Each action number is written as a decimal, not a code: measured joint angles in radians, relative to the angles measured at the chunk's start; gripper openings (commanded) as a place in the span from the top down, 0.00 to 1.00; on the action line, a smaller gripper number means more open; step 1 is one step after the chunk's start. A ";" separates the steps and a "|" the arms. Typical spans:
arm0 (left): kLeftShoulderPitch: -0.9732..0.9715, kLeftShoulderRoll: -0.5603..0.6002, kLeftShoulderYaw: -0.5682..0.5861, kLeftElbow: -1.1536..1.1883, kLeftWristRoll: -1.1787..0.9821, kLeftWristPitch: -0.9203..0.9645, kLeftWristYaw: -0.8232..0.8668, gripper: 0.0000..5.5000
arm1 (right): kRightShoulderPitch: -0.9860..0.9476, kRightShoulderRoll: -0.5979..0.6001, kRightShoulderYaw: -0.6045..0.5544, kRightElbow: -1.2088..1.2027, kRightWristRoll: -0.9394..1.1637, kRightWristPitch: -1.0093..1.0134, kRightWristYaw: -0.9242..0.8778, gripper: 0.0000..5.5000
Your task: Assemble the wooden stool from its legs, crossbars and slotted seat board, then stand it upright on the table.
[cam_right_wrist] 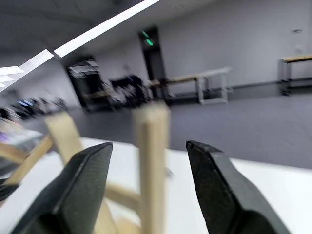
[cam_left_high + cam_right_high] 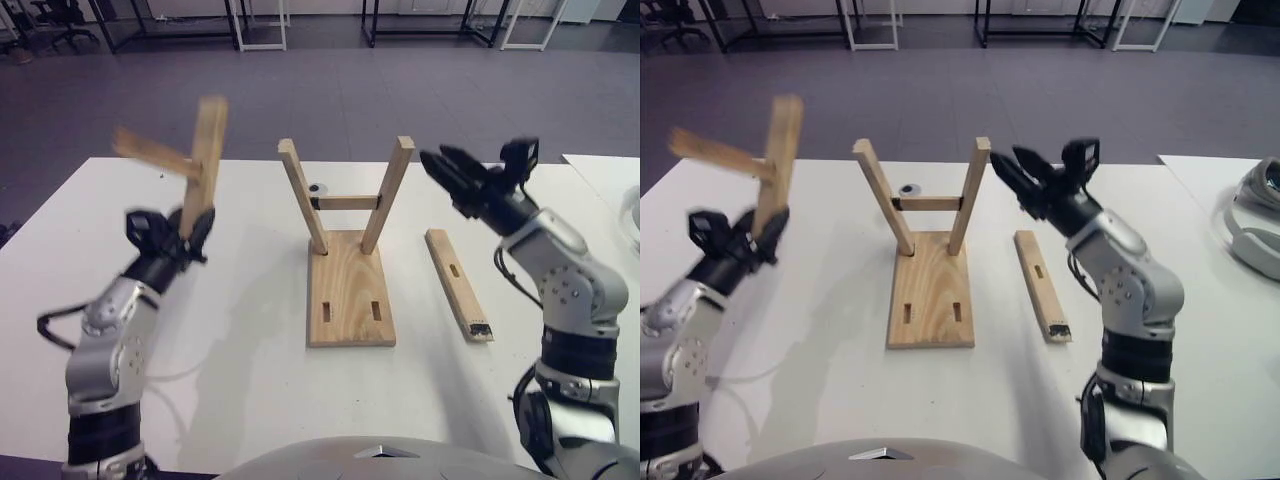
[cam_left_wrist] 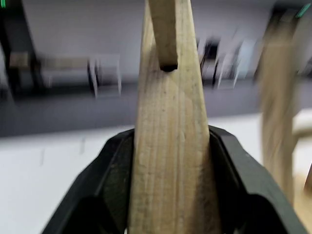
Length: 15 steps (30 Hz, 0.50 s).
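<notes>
The slotted seat board (image 2: 350,290) lies flat mid-table with two legs (image 2: 303,197) standing in its far slots, joined by a crossbar (image 2: 345,203). My left gripper (image 2: 172,232) is shut on the bottom of a third leg (image 2: 203,165), held upright above the table's left side; a crossbar (image 2: 148,152) sticks out of that leg to the left. A fourth leg (image 2: 458,283) lies flat to the right of the board. My right gripper (image 2: 447,172) hangs open in the air just right of the right standing leg (image 1: 152,165), with nothing between its fingers.
A small dark round object (image 2: 318,188) lies on the table behind the standing legs. A white and grey device (image 2: 1258,215) rests on the neighbouring table at far right. Black and white frames stand on the floor beyond.
</notes>
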 measured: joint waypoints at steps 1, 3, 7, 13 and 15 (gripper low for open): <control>-0.038 0.003 -0.016 -0.030 -0.007 0.011 -0.003 0.63 | -0.076 0.031 0.001 0.017 0.049 0.026 -0.029 0.49; -0.122 0.013 -0.078 -0.067 -0.015 0.056 -0.006 0.63 | -0.251 0.111 0.016 0.083 0.114 0.064 -0.106 0.49; -0.225 0.020 -0.205 -0.086 0.003 0.093 -0.033 0.63 | -0.394 0.242 0.024 0.203 0.199 0.090 -0.208 0.49; -0.247 0.018 -0.315 -0.086 0.045 0.092 -0.074 0.63 | -0.437 0.289 -0.001 0.273 0.250 0.121 -0.342 0.52; -0.244 0.024 -0.336 -0.086 0.070 0.087 -0.089 0.63 | -0.437 0.290 -0.010 0.274 0.280 0.142 -0.372 0.59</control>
